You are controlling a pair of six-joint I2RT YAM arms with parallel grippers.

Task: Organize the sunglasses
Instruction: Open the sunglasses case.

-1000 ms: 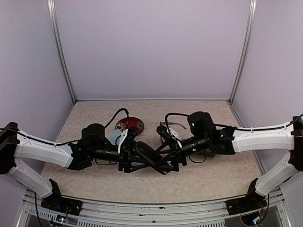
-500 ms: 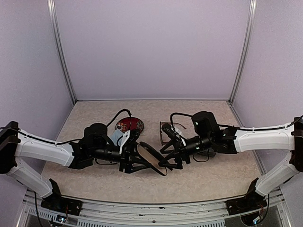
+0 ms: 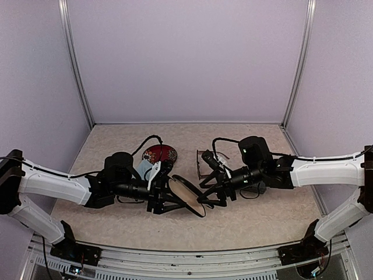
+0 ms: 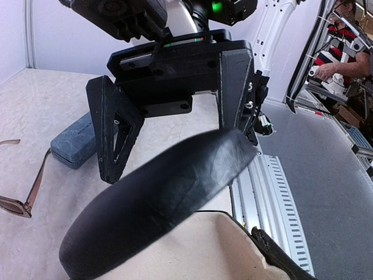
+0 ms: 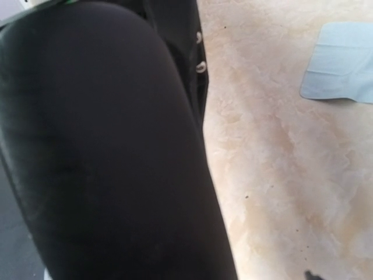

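While both arms are stretching in over the pale mottled worktop point(image 3: 262, 224), the left arm point(image 3: 55, 186) and the right arm point(image 3: 323, 170) are meeting nose to nose at its middle. Between them an oblong black case point(image 3: 185, 195) is hanging open and showing its pale lining. Its dark lid point(image 4: 157, 204) is standing up and filling much of the left wrist view.

The right tool point(image 3: 208, 189) is facing that camera with its fingers point(image 4: 236, 87) spread wide, and it is gripping nothing. One finger is sitting right at the lid's upper edge, though I cannot tell whether it is touching.

The left tool point(image 3: 162, 204) is sitting at the near side of the case. I cannot tell how far it is open, but it is clamping the case.

A grey-blue case point(image 4: 74, 143) is lying flat under the right arm. A round red-patterned item point(image 3: 160, 153) is lying behind the left arm, and a light-blue cloth point(image 5: 344, 61) is lying spread flat. The reddish-brown sunglasses point(image 4: 20, 195) are lying on the worktop just beside the grey-blue case, arms unfolded, apart from both tools.
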